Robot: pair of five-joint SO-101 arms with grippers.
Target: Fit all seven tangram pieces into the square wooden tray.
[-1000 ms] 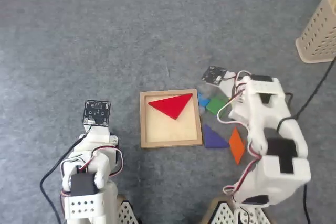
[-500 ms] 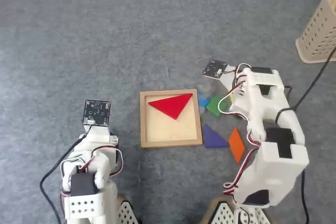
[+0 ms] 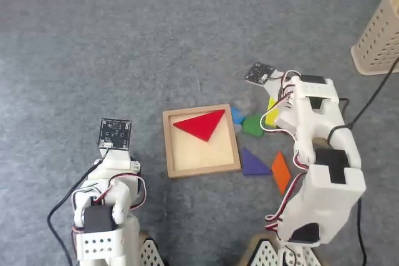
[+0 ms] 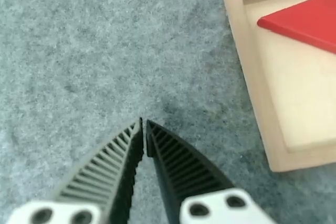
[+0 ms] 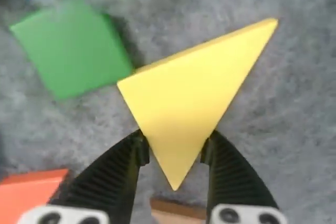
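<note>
Because the right pincer point(image 5: 175, 142) is clamped on only one corner of the yellow triangle point(image 5: 194, 85), with most of the piece sticking out ahead of the jaws, the hold looks narrow and the piece may pivot. The carry should therefore be slow and level. The triangle sits to the right of the tray point(image 3: 202, 169), just beside the green square point(image 5: 71, 56). I'd lift it straight up first, so that its edge does not drag that square along.

The red triangle point(image 3: 201, 125) lies along the tray's far rim, and bare wood is left on the near side. The yellow one should probably be turned so a straight edge meets the red piece or a rim, then lowered flat and released only once it is seated.

The left pincer point(image 4: 143, 129) is closed, its tips together over the desk point(image 4: 79, 35) just beside the tray's left rim. From there it could brace the tray if it slides.
</note>
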